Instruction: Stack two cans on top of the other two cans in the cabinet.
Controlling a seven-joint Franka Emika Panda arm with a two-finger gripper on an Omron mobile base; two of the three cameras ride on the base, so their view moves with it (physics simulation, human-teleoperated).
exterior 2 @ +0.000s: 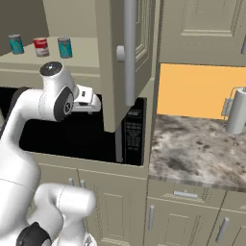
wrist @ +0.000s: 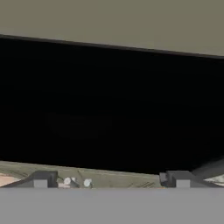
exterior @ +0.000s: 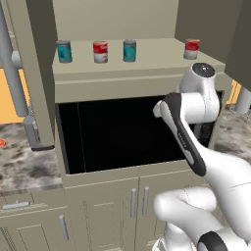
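Four cans stand upright and apart on the cabinet's shelf: a teal can at the left, a red white-banded can, a second teal can, and a second red can at the far right. The right base view shows the left three: teal can, red can, teal can. My gripper is open and empty. It hangs below the shelf and faces the black microwave front, well under the cans. Its fingertips stand wide apart.
A black microwave sits right under the shelf. An open cabinet door with a long handle juts out to the right of the hand. Marble counter with a paper towel holder lies to the right. Lower cupboard doors are shut.
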